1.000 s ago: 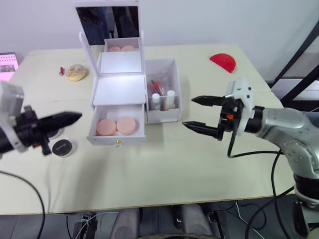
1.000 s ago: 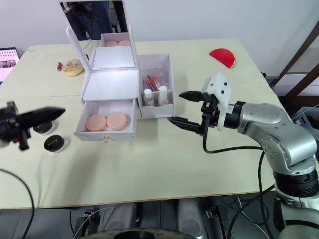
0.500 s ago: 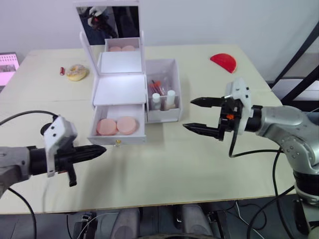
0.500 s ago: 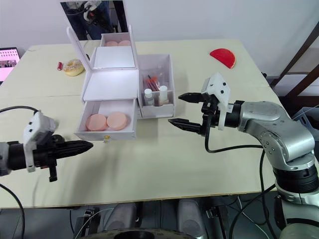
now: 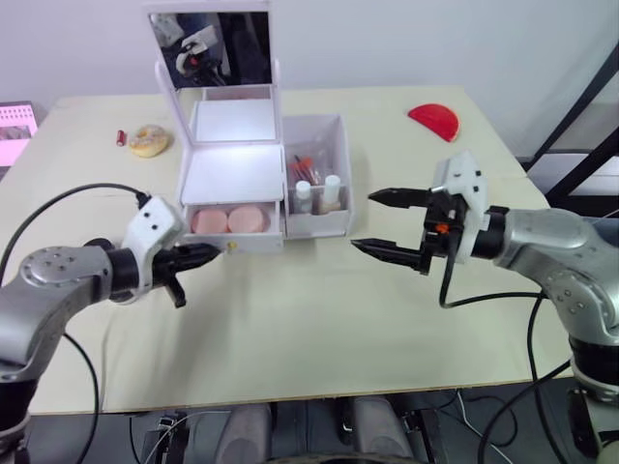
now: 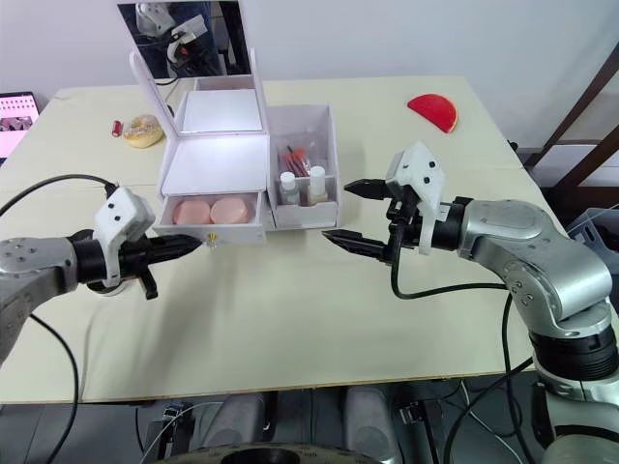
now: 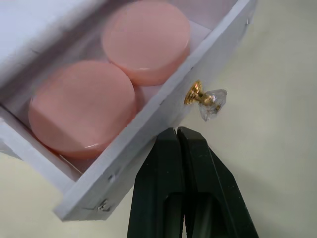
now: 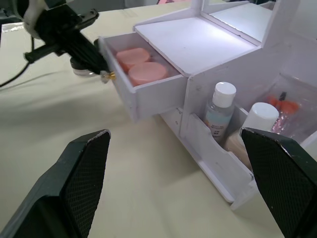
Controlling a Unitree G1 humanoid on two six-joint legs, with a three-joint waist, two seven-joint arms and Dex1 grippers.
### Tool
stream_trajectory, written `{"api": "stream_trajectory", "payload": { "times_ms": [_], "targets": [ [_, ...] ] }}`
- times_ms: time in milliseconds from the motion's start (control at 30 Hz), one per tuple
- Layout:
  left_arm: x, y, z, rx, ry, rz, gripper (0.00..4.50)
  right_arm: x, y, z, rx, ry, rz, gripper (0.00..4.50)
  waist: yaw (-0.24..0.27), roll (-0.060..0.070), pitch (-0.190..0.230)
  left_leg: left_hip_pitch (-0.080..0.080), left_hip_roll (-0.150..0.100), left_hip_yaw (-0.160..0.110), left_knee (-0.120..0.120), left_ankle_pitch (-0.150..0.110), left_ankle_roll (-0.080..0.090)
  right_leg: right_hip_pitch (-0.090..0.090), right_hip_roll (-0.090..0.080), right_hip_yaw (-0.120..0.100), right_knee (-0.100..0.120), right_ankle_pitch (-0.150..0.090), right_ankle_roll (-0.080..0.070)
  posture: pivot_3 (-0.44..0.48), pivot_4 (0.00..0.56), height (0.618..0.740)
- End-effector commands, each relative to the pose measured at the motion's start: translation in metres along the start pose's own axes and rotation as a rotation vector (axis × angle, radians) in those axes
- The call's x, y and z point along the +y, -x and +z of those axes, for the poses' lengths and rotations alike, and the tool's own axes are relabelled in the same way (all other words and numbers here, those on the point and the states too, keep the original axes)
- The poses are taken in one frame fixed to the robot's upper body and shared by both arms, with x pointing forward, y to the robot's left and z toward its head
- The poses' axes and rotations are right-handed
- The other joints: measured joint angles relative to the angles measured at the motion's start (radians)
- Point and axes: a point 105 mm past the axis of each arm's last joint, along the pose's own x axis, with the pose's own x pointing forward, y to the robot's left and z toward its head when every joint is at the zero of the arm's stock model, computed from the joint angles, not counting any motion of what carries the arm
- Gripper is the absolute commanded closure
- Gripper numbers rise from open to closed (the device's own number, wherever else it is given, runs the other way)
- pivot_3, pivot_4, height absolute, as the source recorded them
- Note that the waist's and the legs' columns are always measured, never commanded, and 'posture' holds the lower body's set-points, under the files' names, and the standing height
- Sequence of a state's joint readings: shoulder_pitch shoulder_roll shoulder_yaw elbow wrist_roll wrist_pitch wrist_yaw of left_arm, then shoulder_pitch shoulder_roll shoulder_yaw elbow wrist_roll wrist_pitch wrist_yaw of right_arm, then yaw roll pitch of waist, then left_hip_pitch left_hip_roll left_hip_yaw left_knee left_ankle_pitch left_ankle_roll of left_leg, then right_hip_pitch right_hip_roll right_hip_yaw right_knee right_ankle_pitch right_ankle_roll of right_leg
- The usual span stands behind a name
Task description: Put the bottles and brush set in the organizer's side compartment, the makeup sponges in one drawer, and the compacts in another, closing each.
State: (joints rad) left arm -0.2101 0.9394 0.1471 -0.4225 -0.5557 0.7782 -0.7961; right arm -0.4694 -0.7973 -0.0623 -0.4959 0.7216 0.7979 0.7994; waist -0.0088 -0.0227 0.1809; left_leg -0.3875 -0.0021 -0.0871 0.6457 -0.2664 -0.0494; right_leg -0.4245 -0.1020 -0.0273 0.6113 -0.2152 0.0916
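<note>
Here, the drawer is being nudged shut.
The left gripper (image 7: 177,136), fingers pinched together and empty, presses the drawer (image 5: 232,237) front beside its knob (image 7: 205,97), two pink sponges (image 5: 228,219) inside; the right gripper (image 5: 385,223) waits wide open, holding nothing.

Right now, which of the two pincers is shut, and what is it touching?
The left pincer: its fingers are pressed together against the front of the half-open drawer beside the gold knob. The right pincer is spread wide, clear of the organizer.
</note>
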Motion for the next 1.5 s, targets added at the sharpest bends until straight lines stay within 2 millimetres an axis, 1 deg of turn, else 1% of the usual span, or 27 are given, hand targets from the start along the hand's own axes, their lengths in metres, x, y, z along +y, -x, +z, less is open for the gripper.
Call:
{"api": "stream_trajectory", "payload": {
  "times_ms": [33,133,233,433,600,900,1033,1200,1233,1300,1367,1400,1467,1500],
  "targets": [
    [0.013,-0.009,0.017,-0.064,-0.032,0.058,4.42,0.006,0.0,0.013,-0.049,0.039,0.005,0.0,0.002,0.0,0.0,0.0,0.0,0.0,0.0,0.0,0.0,0.001,0.0,0.0,0.0,0.0,0.0,0.0,0.15,0.739],
    [0.019,-0.018,0.017,-0.075,-0.027,0.081,4.42,0.01,-0.004,0.012,-0.057,0.035,0.017,0.0,-0.001,0.0,0.0,0.0,0.0,0.0,0.0,0.0,0.0,0.001,0.0,0.0,0.0,0.0,0.0,0.0,0.15,0.739],
    [0.018,-0.024,0.016,-0.092,-0.004,0.078,4.42,0.011,-0.005,0.012,-0.058,0.035,0.018,0.0,-0.005,0.0,0.0,0.001,0.0,0.0,0.0,0.0,0.0,0.0,0.0,0.0,0.0,0.0,0.001,0.0,0.15,0.739],
    [0.024,-0.032,0.017,-0.12,0.015,0.121,4.42,0.012,-0.004,0.012,-0.055,0.036,0.016,0.0,-0.001,0.0,0.0,0.0,0.0,0.0,0.0,0.0,0.0,0.0,0.0,0.0,0.001,0.0,0.001,0.0,0.15,0.739],
    [0.033,-0.037,0.024,-0.159,0.013,0.171,4.42,0.013,-0.004,0.012,-0.05,0.033,0.018,0.0,0.002,0.0,0.0,0.001,0.0,0.0,0.001,0.0,0.0,0.001,0.0,0.0,0.001,0.0,0.001,0.0,0.15,0.739],
    [0.027,-0.041,0.025,-0.17,0.023,0.144,4.42,0.013,-0.004,0.011,-0.048,0.026,0.021,0.0,0.014,0.0,0.0,0.001,0.0,-0.001,0.001,0.0,0.0,0.001,0.0,0.0,0.001,0.0,0.001,0.0,0.15,0.739],
    [0.026,-0.034,0.025,-0.165,0.022,0.143,4.42,0.011,-0.002,0.011,-0.044,0.026,0.013,0.0,0.016,0.0,0.0,0.001,0.0,-0.001,0.001,0.0,0.0,0.001,0.0,0.0,0.001,0.0,0.0,0.0,0.15,0.739],
    [0.023,-0.007,0.026,-0.158,0.04,0.127,4.42,0.001,0.008,0.007,-0.021,0.031,-0.034,0.0,0.012,0.0,0.0,0.001,0.0,-0.001,0.0,0.0,0.0,0.001,0.0,0.0,0.001,0.0,0.001,0.0,0.15,0.739],
    [0.021,0.006,0.026,-0.158,0.05,0.113,4.42,-0.003,0.014,0.005,-0.007,0.03,-0.052,0.0,0.012,0.0,0.0,0.001,0.0,-0.001,0.0,0.0,0.0,0.001,0.0,0.0,0.001,0.0,0.001,0.0,0.15,0.739],
    [0.014,0.042,0.025,-0.162,0.077,0.065,4.42,-0.012,0.029,-0.001,0.022,0.025,-0.093,0.0,0.002,-0.001,0.0,0.0,0.0,-0.001,0.0,0.0,0.0,0.0,0.0,0.0,0.0,0.0,0.001,0.0,0.15,0.739],
    [0.01,0.068,0.024,-0.173,0.11,0.05,4.42,-0.016,0.039,-0.005,0.037,0.019,-0.111,0.0,-0.003,-0.001,0.0,0.0,0.0,0.0,-0.001,0.0,0.0,0.0,0.0,0.0,0.0,-0.001,0.001,0.0,0.15,0.739],
    [0.01,0.075,0.023,-0.175,0.123,0.054,4.42,-0.017,0.042,-0.006,0.041,0.017,-0.114,0.0,-0.003,-0.001,0.0,0.0,0.0,0.0,-0.001,0.0,0.001,0.0,0.0,0.0,-0.001,-0.001,0.001,0.0,0.15,0.739],
    [0.023,0.108,0.007,-0.131,0.146,0.17,4.42,-0.027,0.059,-0.016,0.077,0.008,-0.164,0.0,-0.003,0.0,0.0,0.0,0.0,0.0,0.0,0.0,0.001,0.0,0.0,0.0,0.0,-0.001,0.001,0.0,0.15,0.739],
    [0.029,0.124,-0.002,-0.108,0.164,0.233,3.89,-0.032,0.068,-0.021,0.098,0.008,-0.189,0.0,-0.003,0.0,0.0,0.001,0.0,0.0,0.0,0.0,0.001,0.0,0.0,0.0,0.0,-0.003,0.004,0.0,0.15,0.739]
  ]
}}
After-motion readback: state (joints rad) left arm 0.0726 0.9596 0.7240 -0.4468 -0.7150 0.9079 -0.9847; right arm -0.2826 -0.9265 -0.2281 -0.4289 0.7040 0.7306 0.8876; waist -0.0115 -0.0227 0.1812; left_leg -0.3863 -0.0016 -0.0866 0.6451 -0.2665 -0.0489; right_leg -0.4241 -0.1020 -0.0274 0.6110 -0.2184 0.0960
